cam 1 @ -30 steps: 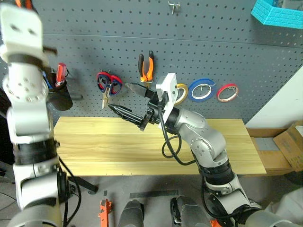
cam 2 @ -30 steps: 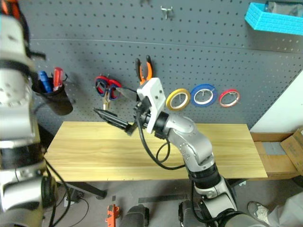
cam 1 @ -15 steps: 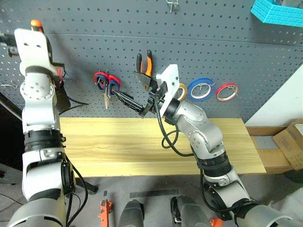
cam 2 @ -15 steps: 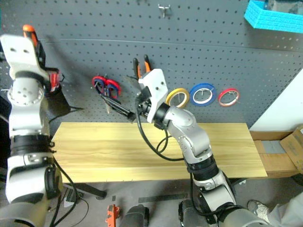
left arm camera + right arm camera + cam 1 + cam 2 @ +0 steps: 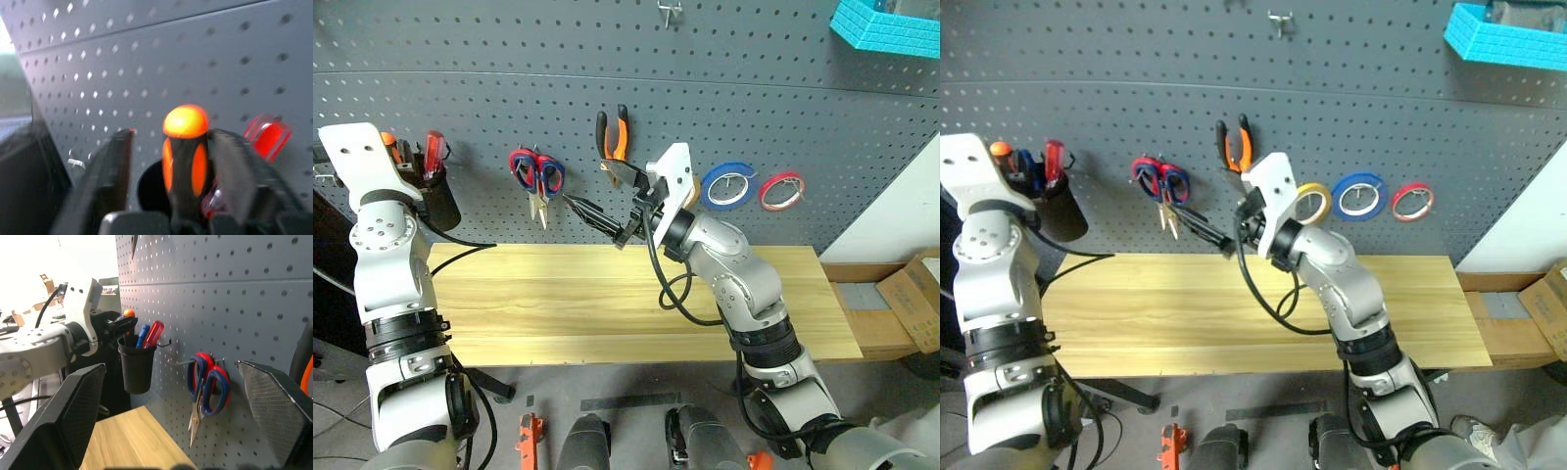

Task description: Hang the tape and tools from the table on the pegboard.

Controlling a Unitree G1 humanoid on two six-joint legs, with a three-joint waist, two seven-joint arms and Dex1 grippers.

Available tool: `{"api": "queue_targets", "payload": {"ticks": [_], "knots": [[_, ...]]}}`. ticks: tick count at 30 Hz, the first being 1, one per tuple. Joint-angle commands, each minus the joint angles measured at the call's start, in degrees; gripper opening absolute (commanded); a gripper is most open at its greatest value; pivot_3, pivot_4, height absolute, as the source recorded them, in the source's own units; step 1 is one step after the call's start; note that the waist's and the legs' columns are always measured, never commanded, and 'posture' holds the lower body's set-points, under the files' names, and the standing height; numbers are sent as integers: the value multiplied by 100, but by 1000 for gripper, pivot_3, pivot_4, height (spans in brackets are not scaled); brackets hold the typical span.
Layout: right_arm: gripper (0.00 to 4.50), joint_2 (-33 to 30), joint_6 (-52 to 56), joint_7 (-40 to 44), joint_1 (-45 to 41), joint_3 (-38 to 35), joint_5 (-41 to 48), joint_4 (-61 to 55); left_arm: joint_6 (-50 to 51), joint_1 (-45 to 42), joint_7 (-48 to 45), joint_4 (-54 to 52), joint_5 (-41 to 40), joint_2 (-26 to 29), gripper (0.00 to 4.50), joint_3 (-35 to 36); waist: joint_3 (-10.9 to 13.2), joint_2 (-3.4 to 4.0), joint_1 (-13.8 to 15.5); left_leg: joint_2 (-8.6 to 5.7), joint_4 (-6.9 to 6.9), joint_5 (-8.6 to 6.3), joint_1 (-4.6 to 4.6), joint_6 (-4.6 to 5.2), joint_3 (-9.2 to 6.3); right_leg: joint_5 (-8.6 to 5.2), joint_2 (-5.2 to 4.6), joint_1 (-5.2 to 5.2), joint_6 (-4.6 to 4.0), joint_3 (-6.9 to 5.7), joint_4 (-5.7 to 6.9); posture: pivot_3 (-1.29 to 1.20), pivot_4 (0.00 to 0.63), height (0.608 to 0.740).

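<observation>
Since the screwdriver point(image 5: 185, 147) is light, stiff w/ slick plastic handle, grip mid-handle; left gripper point(image 5: 172, 166) jaws spread around it, right gripper point(image 5: 607, 201) spread, empty.

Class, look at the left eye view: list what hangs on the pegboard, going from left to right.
Black cup holding screwdrivers → scissors → pliers → blue tape roll → thin red tape roll. The yellow roll is left out, since the right arm covers it.

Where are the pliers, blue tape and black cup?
pliers point(image 5: 616, 136), left eye view, orange handles.
blue tape point(image 5: 730, 186), left eye view, roll's rim.
black cup point(image 5: 136, 367), right wrist view, front wall.
</observation>
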Motion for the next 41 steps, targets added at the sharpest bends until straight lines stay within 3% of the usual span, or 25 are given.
{"api": "queue_targets", "payload": {"ticks": [1,2,9,16,22,25,28,32,41], "knots": [[4500,-35,19,38,-11,-44,84,-346,73,-15,1,-313,-131,41,4097,140,-27,-4,3,-1,0,0,0,0,0,0,0,0,0,1,0,61,79,740],[4500,-57,25,48,9,-34,83,-370,81,-1,-18,-328,-155,44,4477,138,-44,-7,4,-2,0,0,0,-1,1,0,0,0,0,1,-1,62,74,740],[4500,-526,60,258,374,-28,30,-639,358,254,-262,-758,-643,-173,4477,221,-176,-18,6,-3,-2,0,5,-4,4,0,0,6,0,2,-5,62,55,740],[4500,-1434,331,508,1215,-275,197,-1306,945,1104,-6,-2345,-1240,-884,4477,495,-254,-19,8,-8,-4,-1,62,-3,23,0,9,61,2,16,-23,66,46,740],[4500,-1834,712,299,1812,-526,262,-1980,1404,2229,-345,-3787,-1440,-1369,4477,-370,-317,3,6,7,-7,-1,133,-2,41,-23,42,123,15,39,-25,65,33,740],[4500,-2054,734,-13,2222,-479,-120,-2122,1564,2694,-418,-4077,-1408,-1614,4477,-870,-367,15,11,7,-19,-4,189,-2,52,-39,42,174,15,46,-42,57,27,740],[4500,-2119,708,-549,2615,-411,-677,-2019,1481,3161,-426,-3817,-1186,-1931,4477,-1466,-457,32,0,6,-17,-4,199,-2,58,-56,45,180,-12,53,-43,37,18,740],[4500,-1692,861,-1572,2941,-656,-1170,-1371,932,3403,-644,-2508,-740,-2164,4477,-2167,-538,83,-30,6,-14,-4,211,-1,64,-57,51,188,-13,62,-43,1,13,740],[4500,-1444,798,-2087,3041,-1051,-1415,-472,396,3185,-939,-1542,-579,-2305,4477,-2350,-564,123,-191,9,-24,-12,205,11,54,-57,62,199,-11,63,-80,-47,10,740]]}}
